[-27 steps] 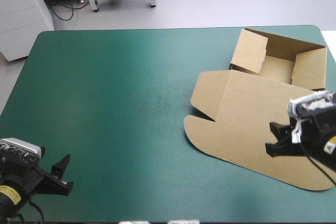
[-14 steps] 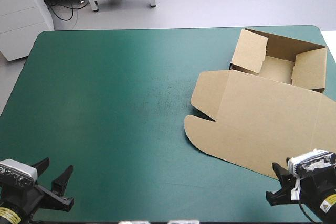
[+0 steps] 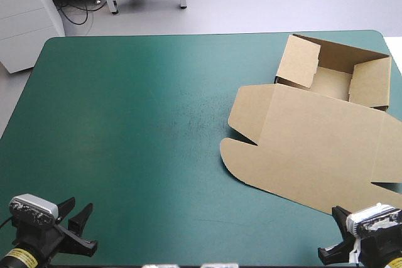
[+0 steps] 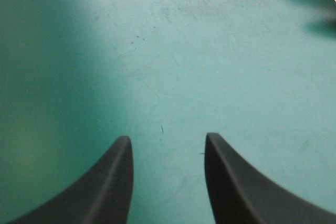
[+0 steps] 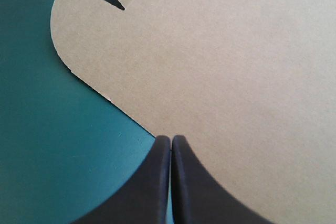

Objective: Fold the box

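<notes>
Box (image 3: 295,130) sits at the right of the high view, tray (image 3: 333,83) walled at upper right, lid (image 3: 314,149) flat. My left hand (image 4: 167,141) is spread open and empty over bare tabletop (image 4: 168,51). My right hand (image 5: 171,140) is closed on nothing, at the lid's edge. I judge the tray step done; the next move needs a fresh approach to the lid.

The right gripper (image 5: 170,141) rises from the bottom centre of the frame, its black fingers (image 5: 205,192) pressed into one pointed arch. The tip sits at the edge of the flat brown box (image 5: 226,66), perhaps touching it. The box fills the right and top, and the teal-green cover (image 5: 47,135) lies at lower left.
</notes>
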